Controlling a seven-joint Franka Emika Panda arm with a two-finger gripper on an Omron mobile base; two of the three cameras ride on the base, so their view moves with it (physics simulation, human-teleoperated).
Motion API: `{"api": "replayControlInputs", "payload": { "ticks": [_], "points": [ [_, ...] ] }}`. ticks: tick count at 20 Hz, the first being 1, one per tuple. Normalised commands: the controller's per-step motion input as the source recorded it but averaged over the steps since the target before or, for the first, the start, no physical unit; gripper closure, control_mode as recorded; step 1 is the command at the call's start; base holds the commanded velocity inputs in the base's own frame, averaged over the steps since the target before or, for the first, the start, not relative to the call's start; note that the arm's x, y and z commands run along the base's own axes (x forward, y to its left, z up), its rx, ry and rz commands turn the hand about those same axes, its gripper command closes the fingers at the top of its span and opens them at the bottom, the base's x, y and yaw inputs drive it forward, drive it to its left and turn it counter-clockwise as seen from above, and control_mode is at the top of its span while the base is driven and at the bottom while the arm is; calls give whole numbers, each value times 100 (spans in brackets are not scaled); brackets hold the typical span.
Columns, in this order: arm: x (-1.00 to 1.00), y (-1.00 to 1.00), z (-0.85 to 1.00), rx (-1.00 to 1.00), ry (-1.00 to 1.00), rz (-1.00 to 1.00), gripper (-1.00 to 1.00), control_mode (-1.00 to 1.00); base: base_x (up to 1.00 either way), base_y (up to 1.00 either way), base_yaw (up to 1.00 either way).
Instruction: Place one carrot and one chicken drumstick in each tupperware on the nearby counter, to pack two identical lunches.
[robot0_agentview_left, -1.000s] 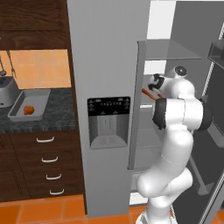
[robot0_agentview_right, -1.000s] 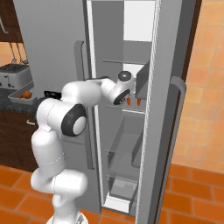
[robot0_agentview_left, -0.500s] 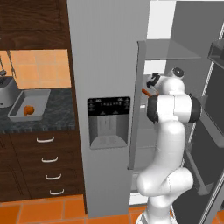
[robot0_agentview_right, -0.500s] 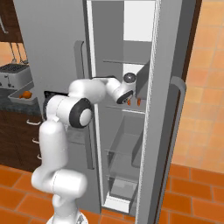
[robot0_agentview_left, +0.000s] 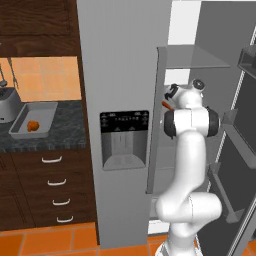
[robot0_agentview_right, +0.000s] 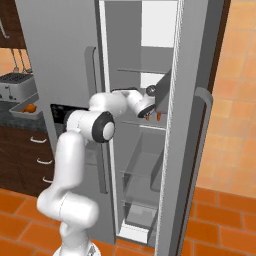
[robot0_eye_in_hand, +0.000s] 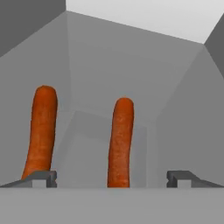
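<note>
Claw (robot0_eye_in_hand: 112, 177) gapes around one carrot (robot0_eye_in_hand: 120, 142), another (robot0_eye_in_hand: 40, 131) beside.

A glossy white robot arm (robot0_agentview_left: 187, 165) built of rounded, tube-like segments, seen in the simulated kitchen. Dark grey disc caps mark its joints, the largest a broad black band at the elbow (robot0_agentview_right: 101, 127). The wrist section ends in a small dark round cap. Two flat, dark grey finger tips (robot0_eye_in_hand: 40, 177) with squared ends show in the hand view.
</note>
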Motion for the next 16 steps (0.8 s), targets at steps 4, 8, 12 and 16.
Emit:
{"api": "replayControlInputs", "payload": {
  "ticks": [4, 8, 12, 16],
  "points": [
    [51, -12, -31, 3, 0, 0, -100, -100, 0, 0, 0],
    [57, 0, -52, 0, 0, 0, -100, -100, 0, 0, 0],
    [38, 0, -70, -1, 3, 0, 100, -100, 0, 0, 0],
    [-61, 65, -100, -32, -10, -3, 100, -100, 0, 0, 0]
  ]
}}
